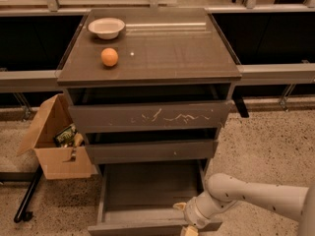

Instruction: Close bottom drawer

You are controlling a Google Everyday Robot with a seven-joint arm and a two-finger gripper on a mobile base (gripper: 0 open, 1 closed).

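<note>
One cardboard box [54, 151] was seen at nine o'clock, one bowl [106, 27] and one orange [110, 57] on the tabletop [172, 48], three drawers below. The bottom drawer [147, 193] was pulled open at six o'clock. One gripper [189, 230] was placed by its front at five o'clock, its jaws open. An off-centre push could have jammed the drawer askew.

gripper [189, 230] at bottom drawer [147, 188] front | cardboard box [61, 163] beside cabinet [172, 48]

Cream pincer [187, 229] at the grey-brown bottom drawer [142, 187]; orange fruit [110, 57], white bowl [106, 27].
</note>
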